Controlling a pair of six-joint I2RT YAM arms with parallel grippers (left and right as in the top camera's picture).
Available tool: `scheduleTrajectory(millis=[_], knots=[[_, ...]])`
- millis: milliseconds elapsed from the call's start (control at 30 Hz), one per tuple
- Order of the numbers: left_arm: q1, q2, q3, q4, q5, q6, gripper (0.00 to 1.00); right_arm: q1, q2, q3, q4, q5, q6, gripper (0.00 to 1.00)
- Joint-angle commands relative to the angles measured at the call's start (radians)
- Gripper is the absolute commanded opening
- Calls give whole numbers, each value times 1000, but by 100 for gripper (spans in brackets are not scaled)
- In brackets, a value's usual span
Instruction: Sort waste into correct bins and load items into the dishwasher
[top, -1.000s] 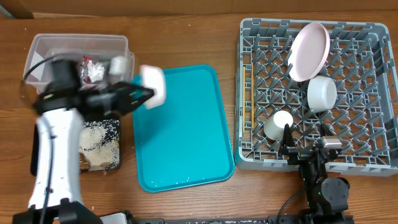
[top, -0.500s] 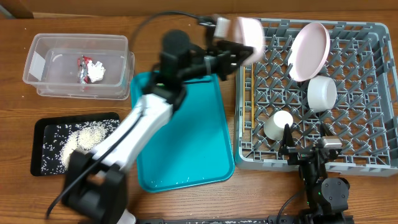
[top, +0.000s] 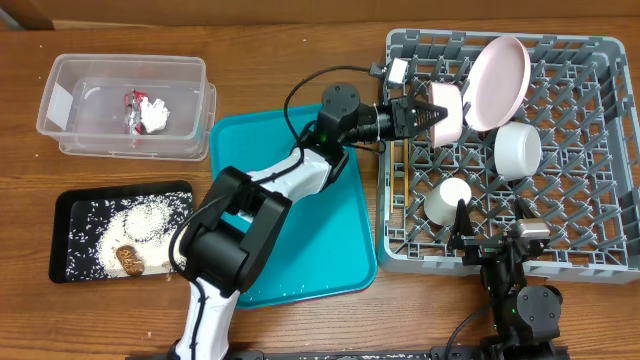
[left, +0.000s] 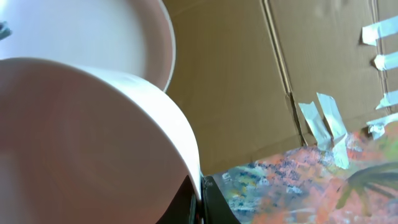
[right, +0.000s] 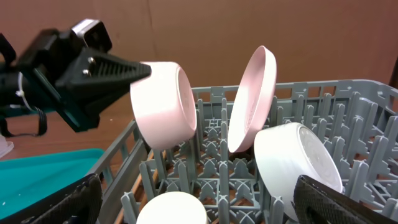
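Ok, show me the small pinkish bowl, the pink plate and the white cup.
small pinkish bowl (right: 163, 106): right wrist view, on its outer side wall.
pink plate (top: 498, 80): overhead view, middle of its broad face.
white cup (top: 452, 197): overhead view, on its rounded white body.

A robot lab is indicated by a wooden table (top: 300, 60), taped cardboard walls (left: 249, 74) and a grey dish rack (top: 420, 262).

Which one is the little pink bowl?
Find the grey dish rack on the table's right. Near its far-left corner, beside the leaning pink plate, the left gripper holds the small pinkish bowl. Its neighbours, the white bowl and white cup, lie ungripped.
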Motion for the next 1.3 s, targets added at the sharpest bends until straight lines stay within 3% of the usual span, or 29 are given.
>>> scheduleTrajectory(millis=[0, 133, 267, 333, 433, 467, 533, 800, 1000, 1133, 1233, 1267], knots=[[5, 17, 35, -13, 8, -28, 8, -5, -11, -11, 5, -8, -3, 100], [19, 17, 35, -87, 6, 23, 26, -5, -11, -11, 5, -8, -3, 100], [54, 17, 35, -190, 53, 74, 30, -5, -11, -11, 5, -8, -3, 100], [83, 17, 35, -249, 84, 127, 38, -5, -11, -11, 5, -8, -3, 100], [136, 17, 35, -294, 127, 138, 57, -5, -11, -11, 5, -8, -3, 100], [153, 16, 35, -289, 148, 129, 68, -5, -11, -11, 5, -8, -4, 100], [183, 14, 35, -269, 194, 124, 100, -5, -11, -11, 5, -8, -3, 100], [253, -29, 35, -280, 245, 79, 100, -5, -11, -11, 5, -8, -3, 100], [296, -128, 35, -382, 236, 135, 100, -5, -11, -11, 5, -8, -3, 100], [318, -283, 35, -733, 149, 360, 100, -5, -11, -11, 5, -8, -4, 100], [317, -453, 39, -1151, -135, 615, 100, -5, -11, -11, 5, -8, -3, 100], [312, -521, 42, -1297, -290, 679, 100, -5, -11, -11, 5, -8, -3, 100]])
